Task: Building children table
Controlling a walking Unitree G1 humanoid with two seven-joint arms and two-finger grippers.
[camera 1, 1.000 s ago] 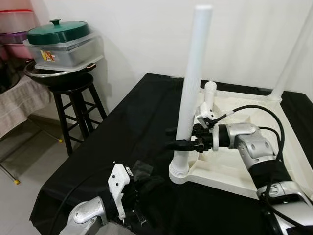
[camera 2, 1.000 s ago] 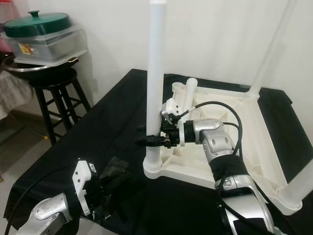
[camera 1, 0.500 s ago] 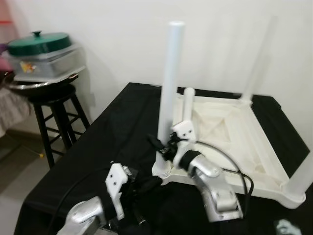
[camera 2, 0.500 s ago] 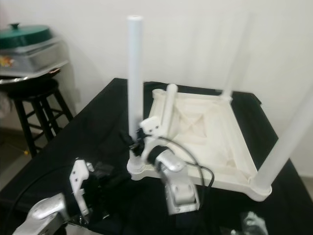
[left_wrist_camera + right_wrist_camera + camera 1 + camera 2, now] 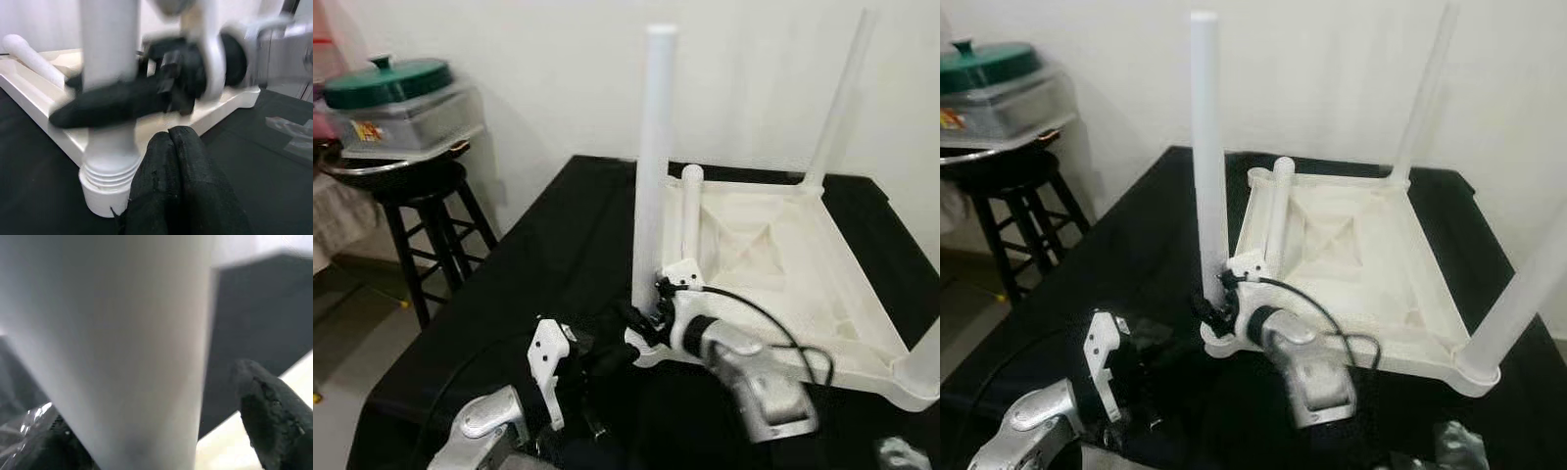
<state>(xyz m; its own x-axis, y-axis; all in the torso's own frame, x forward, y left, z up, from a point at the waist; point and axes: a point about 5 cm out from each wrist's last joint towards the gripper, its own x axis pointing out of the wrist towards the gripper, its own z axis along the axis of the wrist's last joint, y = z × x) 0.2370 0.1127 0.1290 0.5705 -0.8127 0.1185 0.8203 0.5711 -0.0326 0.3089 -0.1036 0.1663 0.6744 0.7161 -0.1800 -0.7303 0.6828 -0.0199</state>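
Observation:
An upturned white table top [image 5: 773, 245] lies on a black cloth. A white leg [image 5: 651, 157] stands upright in its near left corner socket. My right gripper [image 5: 639, 328] is open around this leg [image 5: 107, 333] just above the socket, one black finger [image 5: 266, 401] on each side. My left gripper [image 5: 170, 147] is shut with nothing in it, its tips close to the threaded leg base [image 5: 110, 181]. A loose leg [image 5: 690, 211] lies inside the top. Two more legs stand at the far right corner [image 5: 842, 93] and near right corner [image 5: 925, 357].
A black stool [image 5: 421, 196] at the left carries a metal tray and a clear box with a green lid [image 5: 386, 83]. The black cloth [image 5: 538, 264] drops off toward the stool. Crumpled clear wrap [image 5: 901, 455] lies near the front right. A white wall stands behind.
The camera has shifted. My right gripper has slid down the upright leg to just above the socket. My left gripper has come closer to the leg's base.

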